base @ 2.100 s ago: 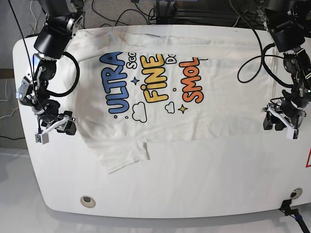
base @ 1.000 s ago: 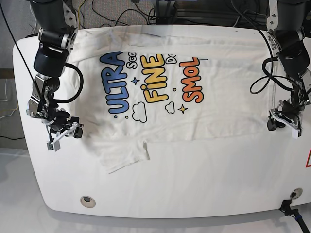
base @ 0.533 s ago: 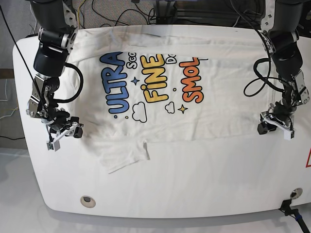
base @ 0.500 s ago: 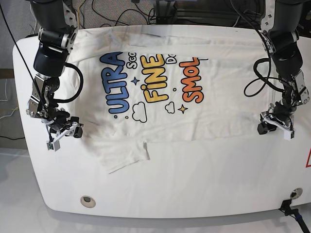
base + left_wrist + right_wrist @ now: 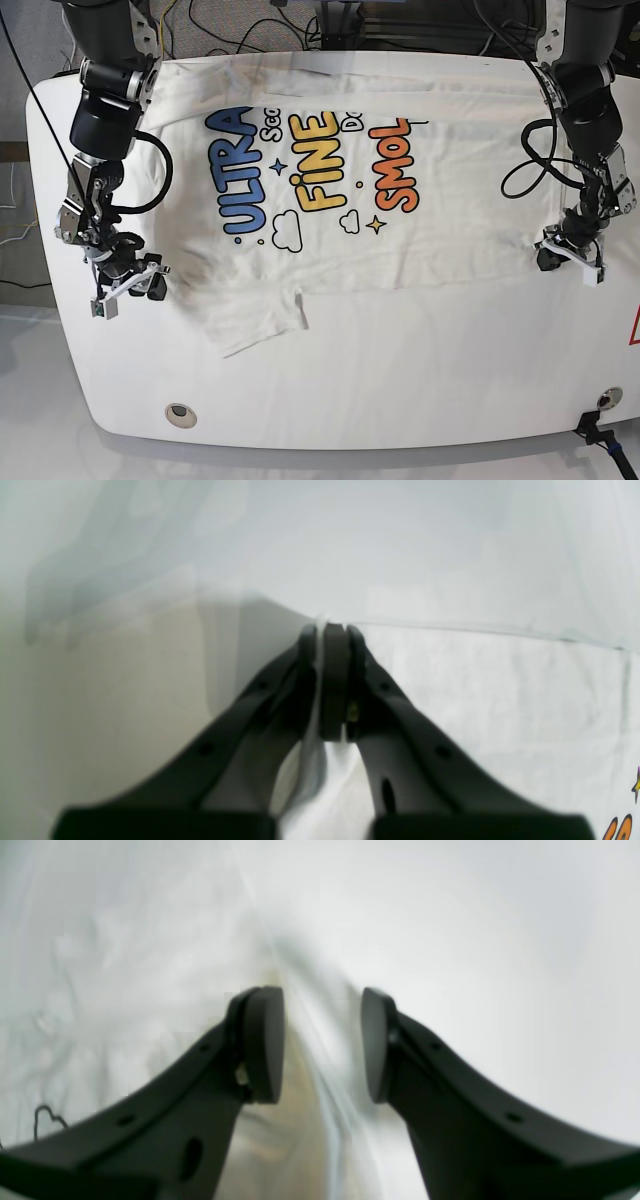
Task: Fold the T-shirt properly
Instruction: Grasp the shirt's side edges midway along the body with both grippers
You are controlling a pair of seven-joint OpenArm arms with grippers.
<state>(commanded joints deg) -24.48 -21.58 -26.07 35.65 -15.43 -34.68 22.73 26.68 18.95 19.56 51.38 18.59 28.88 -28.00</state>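
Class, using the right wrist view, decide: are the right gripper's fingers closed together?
No, a wide gap separates the right gripper's fingers in that view.

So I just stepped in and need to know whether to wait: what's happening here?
The two-armed robot has a white T-shirt spread out on a white table, with its print facing up, and the task is to fold it. The left gripper is closed on the shirt's edge. The right gripper is open, its fingers on either side of another part of the edge. The fold looks far from finished, with one sleeve sticking out.
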